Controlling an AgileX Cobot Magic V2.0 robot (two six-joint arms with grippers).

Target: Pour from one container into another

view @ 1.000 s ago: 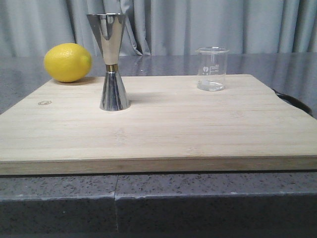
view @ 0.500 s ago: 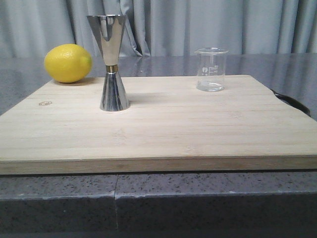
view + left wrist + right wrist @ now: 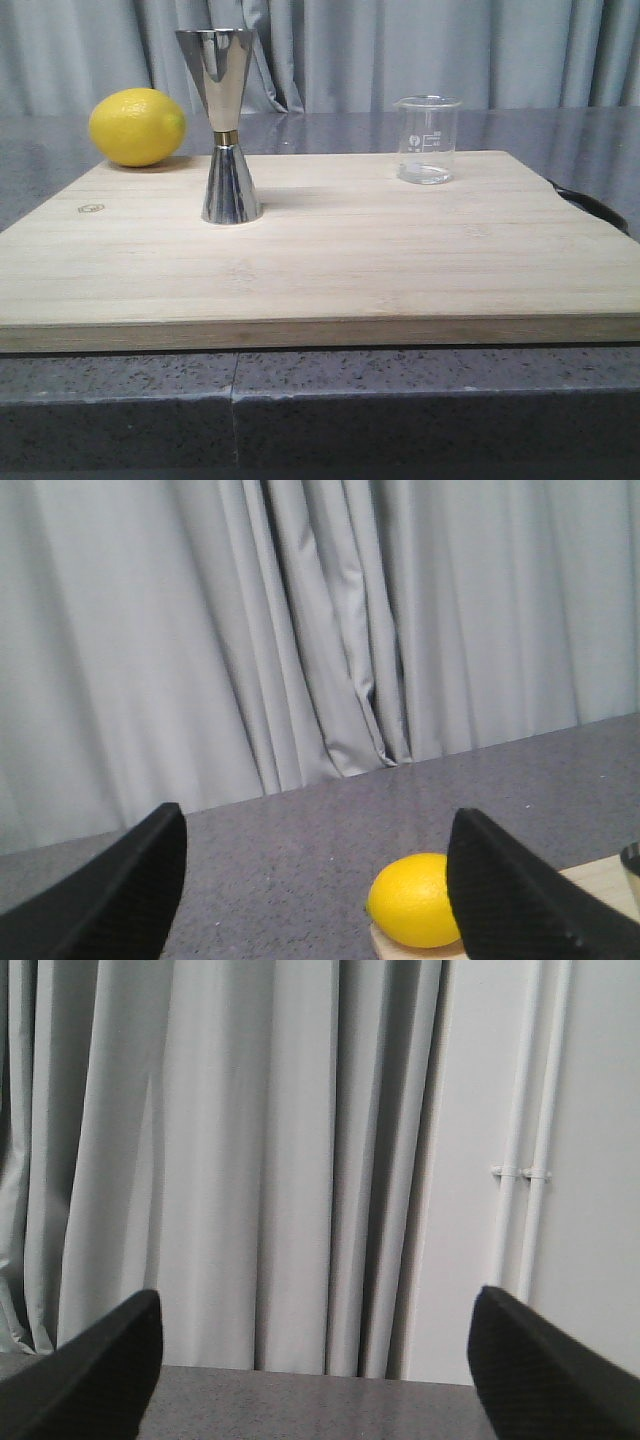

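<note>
We take the wooden cutting board (image 3: 330,250) as our landmark: it lies flat on the dark speckled counter (image 3: 300,400), with grey curtains (image 3: 400,50) hanging behind. On the board's left half, toward its far edge, stands the steel jigger (image 3: 225,125) — upright, hourglass-shaped, with a thin gold band at its waist. On the board's right half, close to the far edge, stands the glass beaker (image 3: 428,139), also upright and shorter than the jigger, with white printed marks on its wall; we cannot tell whether it holds any liquid. The two stand well apart. A lemon (image 3: 137,126) rests at the board's far left corner, just beside the jigger. From the left wrist view we see the left gripper (image 3: 318,900) with its dark fingers (image 3: 110,895) spread wide and nothing between them — the lemon shows beyond, by one finger. The right gripper (image 3: 315,1375) is likewise spread wide and holds nothing, facing the curtains and a white wall with pipes (image 3: 530,1160). Neither gripper appears in the front view.
</note>
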